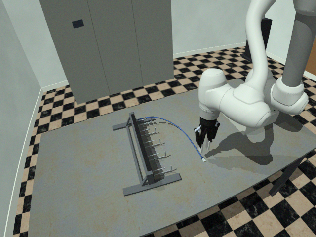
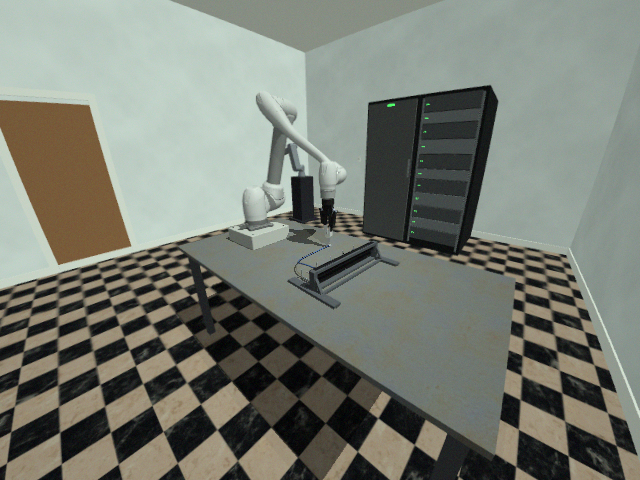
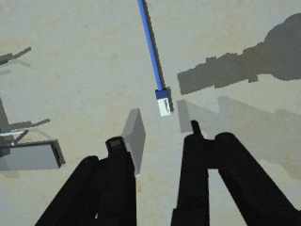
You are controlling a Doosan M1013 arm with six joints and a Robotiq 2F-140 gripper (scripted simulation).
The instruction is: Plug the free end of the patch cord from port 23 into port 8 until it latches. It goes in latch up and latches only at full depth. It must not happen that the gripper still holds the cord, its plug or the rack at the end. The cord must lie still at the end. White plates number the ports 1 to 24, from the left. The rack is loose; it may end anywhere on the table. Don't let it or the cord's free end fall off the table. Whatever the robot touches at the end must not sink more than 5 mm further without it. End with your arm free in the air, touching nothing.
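On the tabletop (image 1: 76,178), near its middle, the loose rack (image 1: 142,153) stands on two flat feet, with the blue patch cord (image 1: 176,127) plugged in at its far end as the top view shows it. Cord arcs away from the rack and down to the surface; its free end, a small white plug (image 1: 203,159), lies flat on the tabletop, well apart from the rack. Tool (image 1: 205,147) hangs above the plug, pointing down, not touching it. Wrist view: plug (image 3: 165,104) sits just beyond the fingertips, roughly centred between them, cord (image 3: 146,25) running straight away from the camera. Tool is partly open, holding nothing, the gap wider than the plug. Port numbers are too small to read. Exterior view shows the arm (image 2: 289,129) reaching over from its base plate (image 2: 242,240) at the table's far corner.
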